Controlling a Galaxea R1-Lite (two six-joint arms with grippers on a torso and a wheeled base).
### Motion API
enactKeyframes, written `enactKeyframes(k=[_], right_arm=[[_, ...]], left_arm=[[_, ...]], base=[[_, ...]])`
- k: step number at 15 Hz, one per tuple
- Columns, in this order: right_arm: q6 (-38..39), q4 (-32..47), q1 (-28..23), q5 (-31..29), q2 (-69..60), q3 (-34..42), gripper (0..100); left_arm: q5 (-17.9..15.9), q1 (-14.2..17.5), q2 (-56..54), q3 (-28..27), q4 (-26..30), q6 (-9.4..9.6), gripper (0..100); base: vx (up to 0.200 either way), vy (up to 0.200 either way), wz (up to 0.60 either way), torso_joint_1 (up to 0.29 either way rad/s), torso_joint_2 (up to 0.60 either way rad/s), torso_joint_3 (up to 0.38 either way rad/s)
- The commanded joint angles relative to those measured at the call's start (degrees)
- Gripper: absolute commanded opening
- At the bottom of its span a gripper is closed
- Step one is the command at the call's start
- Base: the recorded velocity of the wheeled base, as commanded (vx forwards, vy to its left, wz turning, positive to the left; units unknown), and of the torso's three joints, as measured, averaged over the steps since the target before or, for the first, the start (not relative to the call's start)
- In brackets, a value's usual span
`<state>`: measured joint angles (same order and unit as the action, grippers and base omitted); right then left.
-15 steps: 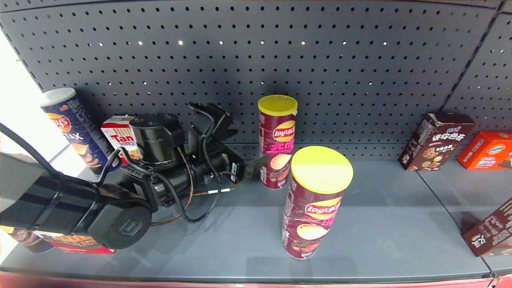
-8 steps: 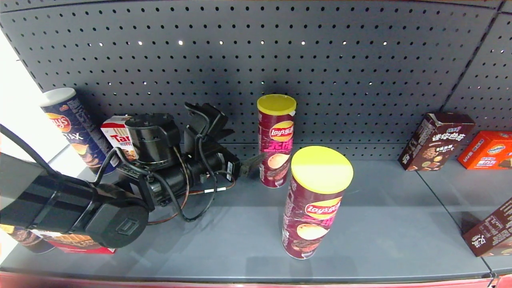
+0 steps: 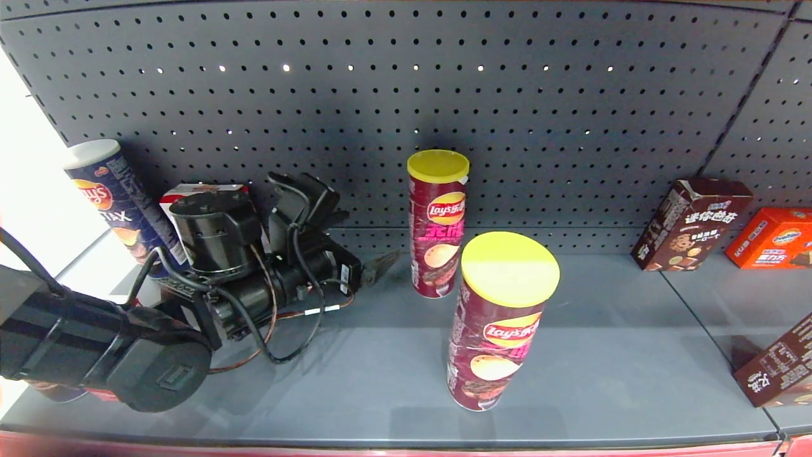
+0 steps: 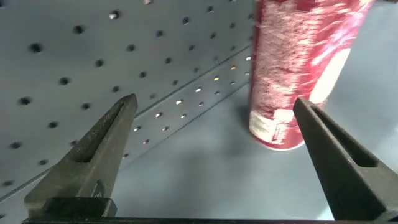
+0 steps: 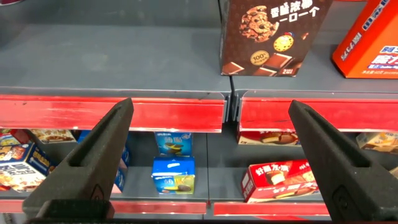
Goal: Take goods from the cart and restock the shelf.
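Two maroon chip cans with yellow lids stand upright on the grey shelf (image 3: 602, 355). The back can (image 3: 436, 222) is near the pegboard, and the front can (image 3: 498, 317) is closer to me and to its right. My left gripper (image 3: 379, 261) lies low over the shelf, just left of the back can and apart from it. In the left wrist view this gripper (image 4: 217, 118) is open and holds nothing, with the can (image 4: 298, 74) beyond its fingertips. My right gripper (image 5: 211, 112) is open and holds nothing, in front of the shelf's red edge strip (image 5: 174, 112).
A blue chip can (image 3: 117, 203) and a white and red box (image 3: 196, 190) stand at the back left behind my left arm. Brown cookie boxes (image 3: 691, 222) (image 3: 777, 368) and an orange box (image 3: 771, 238) sit at the right. The pegboard wall (image 3: 406, 95) closes the back. Lower shelves hold several boxes (image 5: 174, 171).
My left arm has drawn back to the left, and its fingertip has come away from the back can. The can stays upright, slightly shifted left.
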<state>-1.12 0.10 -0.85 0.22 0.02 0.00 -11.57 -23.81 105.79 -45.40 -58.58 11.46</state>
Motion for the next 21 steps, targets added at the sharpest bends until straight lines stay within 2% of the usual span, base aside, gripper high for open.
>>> enactKeyframes(k=[1, 5, 21], right_arm=[[-0.02, -0.01, -0.03, 0.04, -0.02, 0.00, 100], [-0.02, -0.01, -0.03, 0.04, -0.02, 0.00, 100], [-0.02, -0.01, -0.03, 0.04, -0.02, 0.00, 100]], left_arm=[[0.67, 0.61, -0.23, -1.62, 0.30, 0.05, 100], [4.98, 0.52, 2.23, -4.61, 3.20, 0.14, 100], [5.06, -3.00, 6.36, -9.80, 5.05, 0.14, 100]], base=[[0.000, 0.000, 0.00, 0.000, 0.00, 0.000], [0.000, 0.000, 0.00, 0.000, 0.00, 0.000], [0.000, 0.000, 0.00, 0.000, 0.00, 0.000]])
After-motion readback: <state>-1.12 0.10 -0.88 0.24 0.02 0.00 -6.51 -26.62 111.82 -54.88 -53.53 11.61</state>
